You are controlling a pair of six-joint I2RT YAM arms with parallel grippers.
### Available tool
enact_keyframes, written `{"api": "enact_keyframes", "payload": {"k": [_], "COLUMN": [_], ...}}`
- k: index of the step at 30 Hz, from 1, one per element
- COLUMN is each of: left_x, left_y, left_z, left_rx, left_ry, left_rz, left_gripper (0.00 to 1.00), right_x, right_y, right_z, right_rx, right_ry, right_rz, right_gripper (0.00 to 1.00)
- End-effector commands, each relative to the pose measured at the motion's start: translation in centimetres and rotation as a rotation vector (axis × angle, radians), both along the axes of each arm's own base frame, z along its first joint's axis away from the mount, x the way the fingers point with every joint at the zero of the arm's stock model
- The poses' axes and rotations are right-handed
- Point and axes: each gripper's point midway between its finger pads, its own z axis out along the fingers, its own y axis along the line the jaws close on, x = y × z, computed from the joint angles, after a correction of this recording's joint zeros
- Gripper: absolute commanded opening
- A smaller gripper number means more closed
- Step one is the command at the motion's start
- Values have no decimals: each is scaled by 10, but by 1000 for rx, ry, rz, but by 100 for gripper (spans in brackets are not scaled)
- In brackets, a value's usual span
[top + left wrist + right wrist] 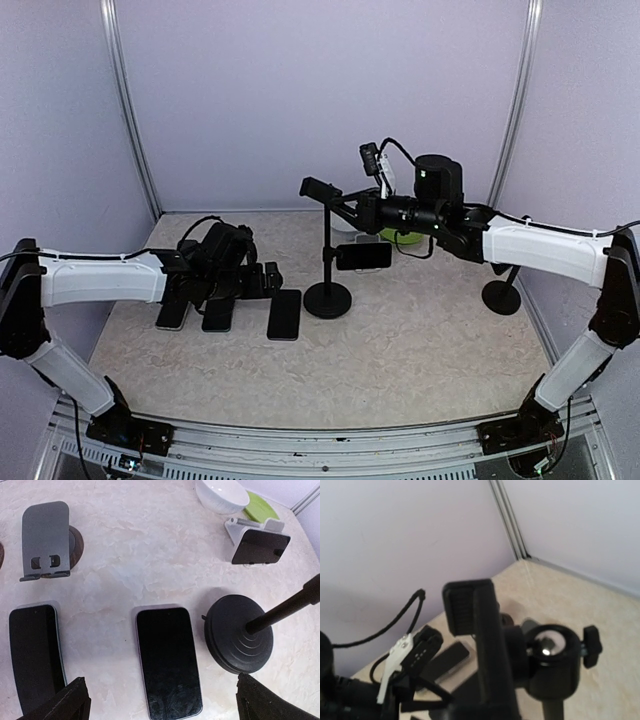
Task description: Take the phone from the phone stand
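The phone [167, 660] is off the phone stand [239, 640]. It lies flat on the table [150, 555], dark glass up, right under your left hand [161, 687]. Its long side runs straight out ahead of the hand. Its far short end points away from you, toward the back wall. Your left hand hangs over the near end with its fingers [65, 702] spread wide apart, one on each side of the phone, and it holds nothing.

The round black foot of the stand sits just to the right of this hand, close to the phone but not touching it. A second phone [35, 655] lies to the hand's left, lined up the same way. Further ahead are a grey stand [45, 537], a white bowl [222, 495], a green plate [260, 507] and a white stand [234, 530] with a dark phone [260, 546] leaning on it.

Your right hand [350, 207] is up at the top of the phone stand, with its fingers pinched on the stand's head.

The table is pale and marbled. The walls [320, 90] are soft purple, with metal poles in the back corners.
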Motion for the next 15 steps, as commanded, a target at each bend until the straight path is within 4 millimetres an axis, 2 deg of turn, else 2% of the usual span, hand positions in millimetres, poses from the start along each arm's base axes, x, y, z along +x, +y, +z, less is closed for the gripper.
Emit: {"api": "enact_keyframes", "payload": {"k": [1, 7, 11, 15], "left_x": [8, 8, 4, 1], "left_y": [12, 35, 35, 32], "left_z": [25, 42, 44, 35], "left_rx": [-94, -221, -258, -271], "left_ry": [-73, -132, -142, -122], "left_rz": [-21, -21, -35, -45], "left_gripper": [99, 99, 99, 99], "right_x": [10, 36, 57, 77], "right_y": [12, 36, 54, 68], "right_z": [85, 97, 89, 87], "right_rx": [129, 122, 110, 111], "right_ry": [-229, -299, -324, -349], "right_rz": [32, 41, 50, 64], "right_gripper": [0, 0, 0, 0]}}
